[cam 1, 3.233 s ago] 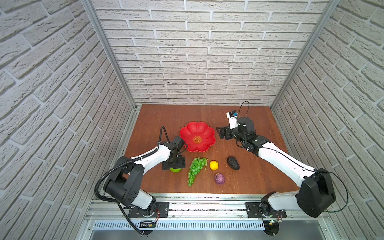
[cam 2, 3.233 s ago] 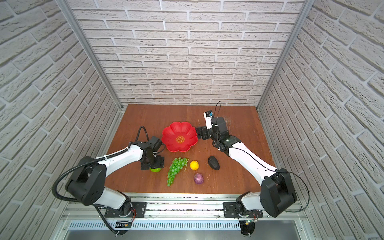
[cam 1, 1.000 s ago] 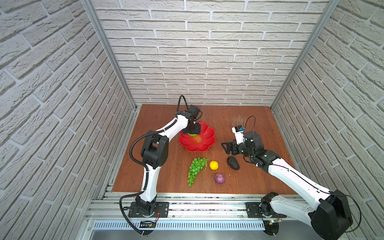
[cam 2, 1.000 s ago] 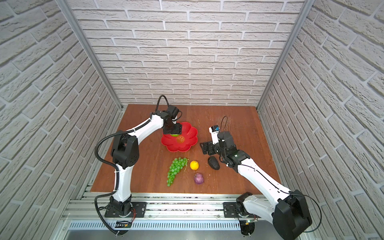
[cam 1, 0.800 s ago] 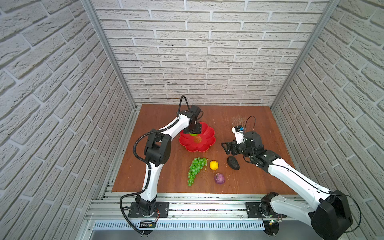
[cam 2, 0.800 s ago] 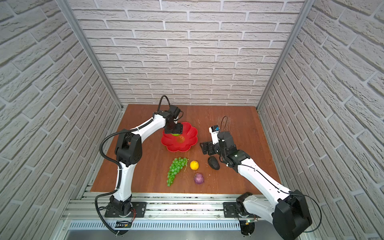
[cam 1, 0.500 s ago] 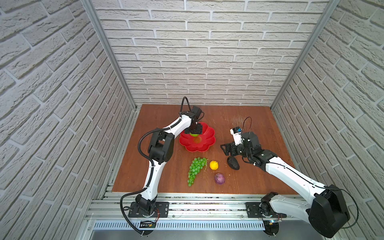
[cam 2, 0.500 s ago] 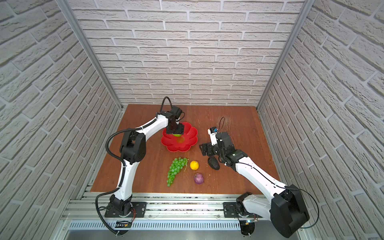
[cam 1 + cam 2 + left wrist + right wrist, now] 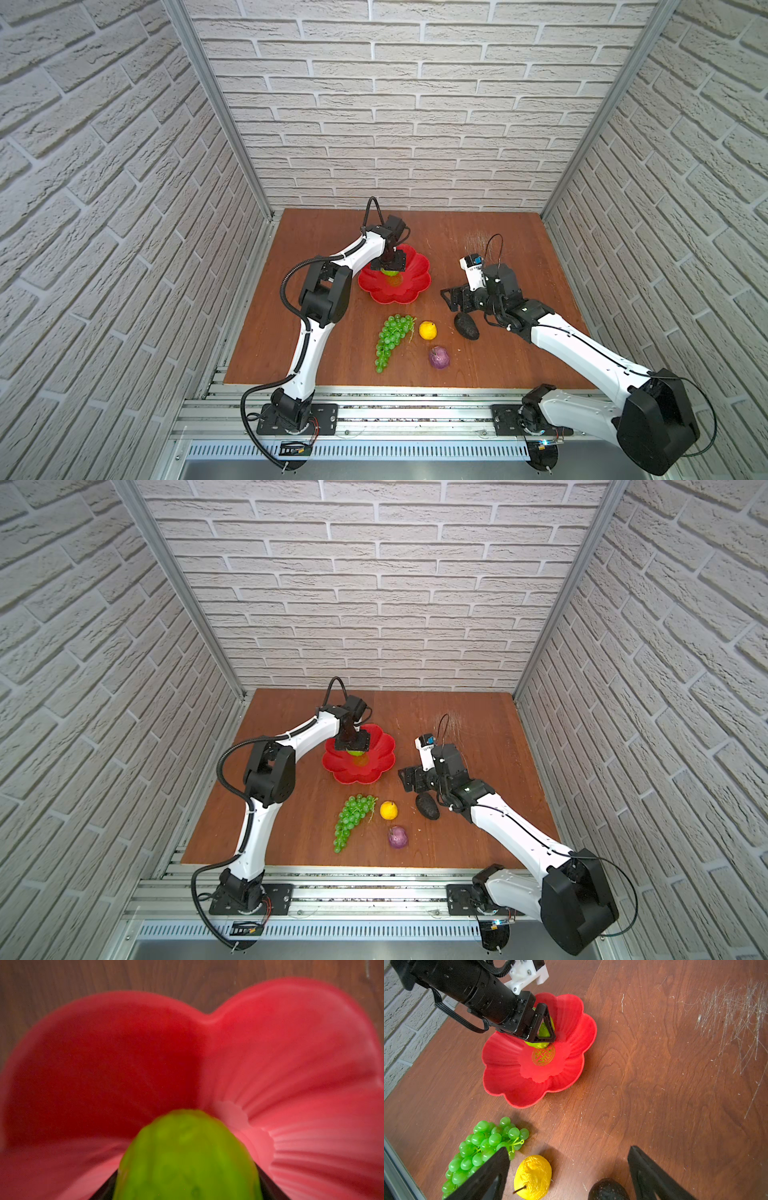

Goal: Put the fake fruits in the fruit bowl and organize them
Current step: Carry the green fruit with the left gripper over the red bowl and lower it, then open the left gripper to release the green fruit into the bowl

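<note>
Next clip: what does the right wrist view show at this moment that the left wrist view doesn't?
Only the right wrist view: the grape bunch, lemon and avocado on the table, the gold emblem, the left gripper from outside, and the right gripper open and empty.
Only the left wrist view: a blurred close-up of two ribbed petals from inside the dish.
Both: the red fruit bowl, the wood around it, and the bumpy green ball clamped in the left gripper.

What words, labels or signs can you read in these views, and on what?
Gold round emblem at the centre of the red flower-shaped plastic bowl: ornamental pattern, no letters.
Blue label on the right arm's white camera mount: too small to read.
Nothing else legible.
</note>
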Robot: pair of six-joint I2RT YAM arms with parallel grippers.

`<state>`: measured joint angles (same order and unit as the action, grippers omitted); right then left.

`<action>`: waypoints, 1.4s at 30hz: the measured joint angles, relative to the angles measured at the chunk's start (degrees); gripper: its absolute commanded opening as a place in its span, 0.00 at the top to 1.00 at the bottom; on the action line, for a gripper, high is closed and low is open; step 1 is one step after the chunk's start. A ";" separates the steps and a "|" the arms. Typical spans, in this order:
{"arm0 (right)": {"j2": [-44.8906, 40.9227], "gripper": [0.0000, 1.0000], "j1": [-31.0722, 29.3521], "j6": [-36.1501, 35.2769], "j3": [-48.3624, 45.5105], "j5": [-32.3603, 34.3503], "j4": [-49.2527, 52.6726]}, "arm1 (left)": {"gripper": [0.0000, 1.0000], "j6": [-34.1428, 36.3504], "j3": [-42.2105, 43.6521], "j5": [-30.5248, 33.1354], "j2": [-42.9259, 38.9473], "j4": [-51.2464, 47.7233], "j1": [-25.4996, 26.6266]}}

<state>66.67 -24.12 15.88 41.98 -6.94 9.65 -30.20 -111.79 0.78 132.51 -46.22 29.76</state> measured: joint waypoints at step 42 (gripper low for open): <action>-5.07 0.09 0.00 -0.37 0.33 3.06 5.81 | 0.11 5.16 4.66 1.77 -10.73 0.48 0.87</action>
<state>61.60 -24.12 15.51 42.30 -3.88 15.46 -25.04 -107.13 2.55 121.78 -45.74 30.63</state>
